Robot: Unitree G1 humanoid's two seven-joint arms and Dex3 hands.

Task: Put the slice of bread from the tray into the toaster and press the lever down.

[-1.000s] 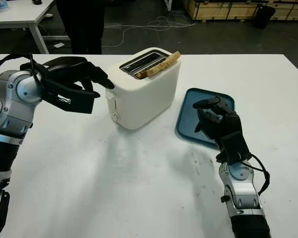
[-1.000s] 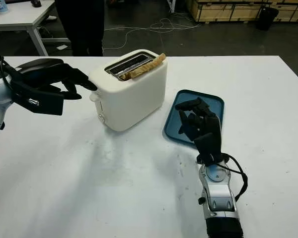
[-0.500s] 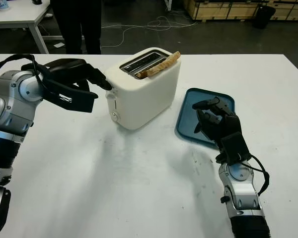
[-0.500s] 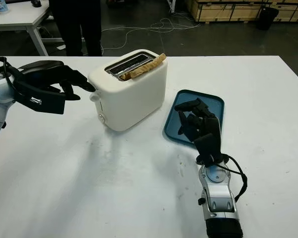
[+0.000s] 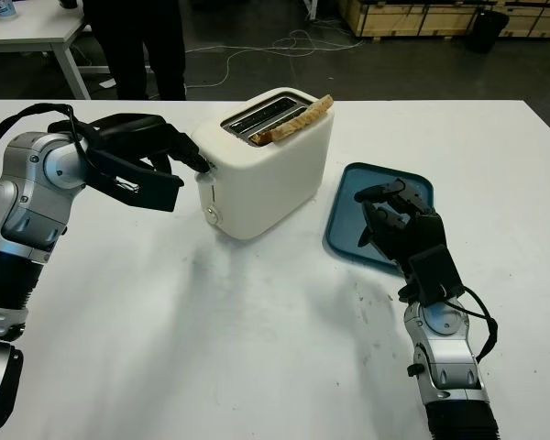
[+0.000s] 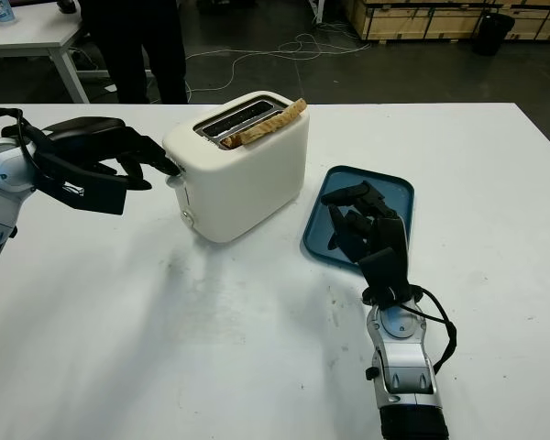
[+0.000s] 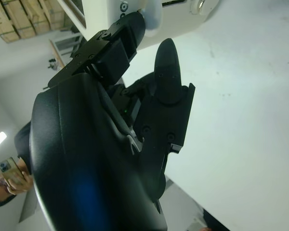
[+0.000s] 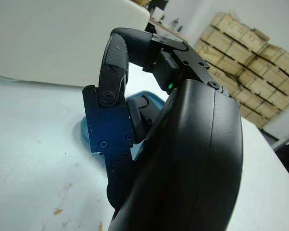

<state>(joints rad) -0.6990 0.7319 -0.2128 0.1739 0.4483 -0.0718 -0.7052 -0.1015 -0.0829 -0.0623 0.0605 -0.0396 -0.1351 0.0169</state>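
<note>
A white toaster point(image 5: 268, 170) stands mid-table with the bread slice point(image 5: 298, 116) sticking up slanted from its nearer slot. Its white lever knob point(image 7: 152, 11) is on the end facing my left hand. My left hand point(image 5: 188, 158) is open and reaches in from the left, with one fingertip point(image 7: 116, 44) against the top of the knob. The blue tray point(image 5: 348, 194) lies to the right of the toaster. My right hand point(image 5: 396, 223) hovers over the tray's near edge, fingers curled around nothing.
A person in dark trousers point(image 5: 133, 46) stands beyond the table's far edge. Another white table point(image 5: 37, 27) is at the back left, cables point(image 5: 298, 41) lie on the floor, and wooden crates point(image 5: 412, 16) sit at the back right.
My left hand has moved right and slightly down, bringing its fingertip onto the toaster's lever knob. The person behind has shifted left. The right hand has stayed put.
</note>
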